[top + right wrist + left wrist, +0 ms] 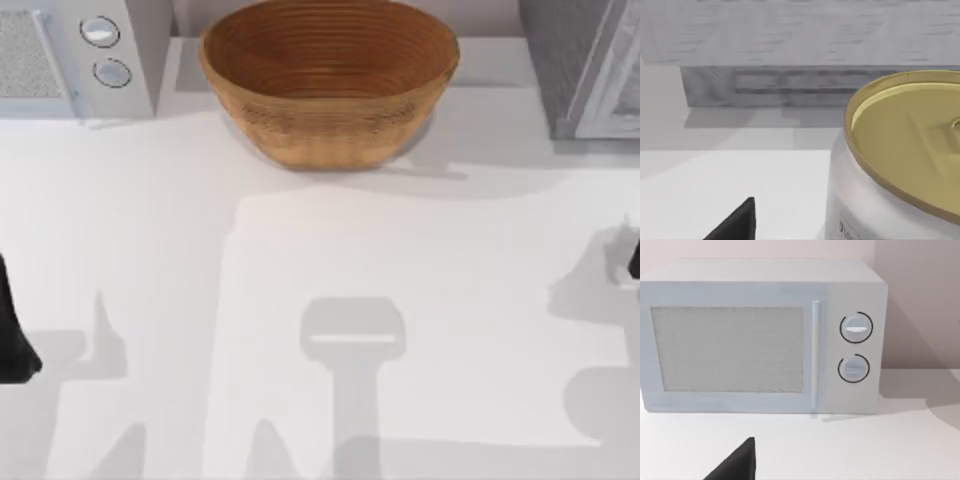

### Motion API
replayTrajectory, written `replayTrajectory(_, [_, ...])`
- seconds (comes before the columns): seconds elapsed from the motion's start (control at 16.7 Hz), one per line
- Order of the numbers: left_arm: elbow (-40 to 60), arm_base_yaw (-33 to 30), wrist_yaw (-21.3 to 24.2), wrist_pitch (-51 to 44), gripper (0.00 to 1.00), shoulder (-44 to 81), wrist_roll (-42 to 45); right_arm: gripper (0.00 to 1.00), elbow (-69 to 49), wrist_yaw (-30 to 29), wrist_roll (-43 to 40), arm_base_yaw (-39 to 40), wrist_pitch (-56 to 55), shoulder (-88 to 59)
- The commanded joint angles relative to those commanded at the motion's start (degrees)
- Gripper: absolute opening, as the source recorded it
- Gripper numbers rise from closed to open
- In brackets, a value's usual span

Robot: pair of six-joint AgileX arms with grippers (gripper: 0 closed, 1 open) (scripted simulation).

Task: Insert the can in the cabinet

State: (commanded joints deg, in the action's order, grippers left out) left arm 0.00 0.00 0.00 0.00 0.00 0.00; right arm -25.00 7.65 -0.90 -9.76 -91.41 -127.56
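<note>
a white table runs back to a pale wall, with a microwave at the top view's far left, an empty woven basket in the middle and the grey cabinet at the far right. the can stands upright, gold lid up, right beside the right gripper at the table's right edge, with the cabinet behind it, so the right arm is much nearer than the left gripper parked at the left edge. i cannot tell whether either gripper's fingers are apart or together, and the can looks not yet held.

- Can: silver body, gold rimmed lid, upright, seen close in the right wrist view.
- Cabinet: grey, wood-grained, at the table's far right corner, behind the can.
</note>
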Motion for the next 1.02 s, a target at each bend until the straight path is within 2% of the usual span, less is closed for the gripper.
replayTrajectory(0.42, [0.0,0.0,0.0,0.0,1.00,0.0,0.0,1.00,-3.4,-0.5,0.1,0.5,2.4,-1.0])
replayTrajectory(1.02, [0.0,0.0,0.0,0.0,1.00,0.0,0.0,0.25,-3.4,-0.5,0.1,0.5,2.4,-1.0])
